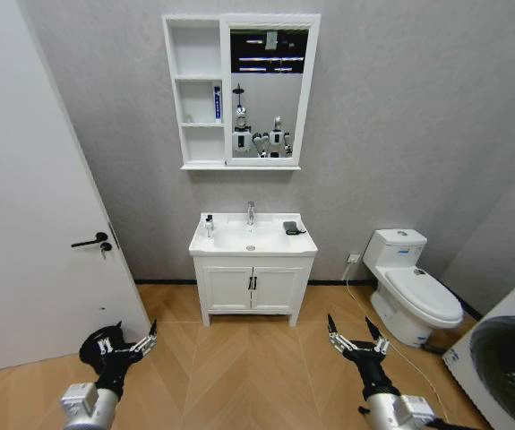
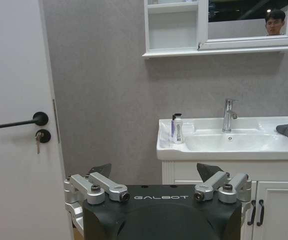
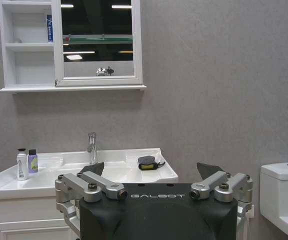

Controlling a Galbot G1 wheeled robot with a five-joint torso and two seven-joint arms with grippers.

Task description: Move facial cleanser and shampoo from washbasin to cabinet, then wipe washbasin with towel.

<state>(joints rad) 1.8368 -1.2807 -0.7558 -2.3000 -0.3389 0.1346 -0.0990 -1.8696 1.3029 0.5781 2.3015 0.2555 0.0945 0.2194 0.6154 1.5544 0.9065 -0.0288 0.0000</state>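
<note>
Bathroom scene from my standing position, well back from the washbasin (image 1: 253,242). My left tool (image 1: 124,345) and right tool (image 1: 357,336) hang low over the wood floor (image 1: 248,358), each with fingers spread open and holding nothing. The washbasin sits on a white two-door floor unit (image 1: 253,288) against the grey wall, its chrome tap (image 1: 251,212) at the back centre. At its left rear corner stand two small bottles (image 3: 26,162), touching or nearly so: a white pump bottle (image 3: 21,164) and a purple one with a dark cap (image 3: 32,162). The dark towel (image 1: 291,227) lies on the right rim, a yellow patch showing on it in the wrist views. Above hangs the cabinet (image 1: 241,91), with a blue-and-white tube (image 1: 218,103) upright in its middle shelf niche. A toilet (image 1: 411,285) stands to the right, a door (image 1: 24,206) to the left.
</note>
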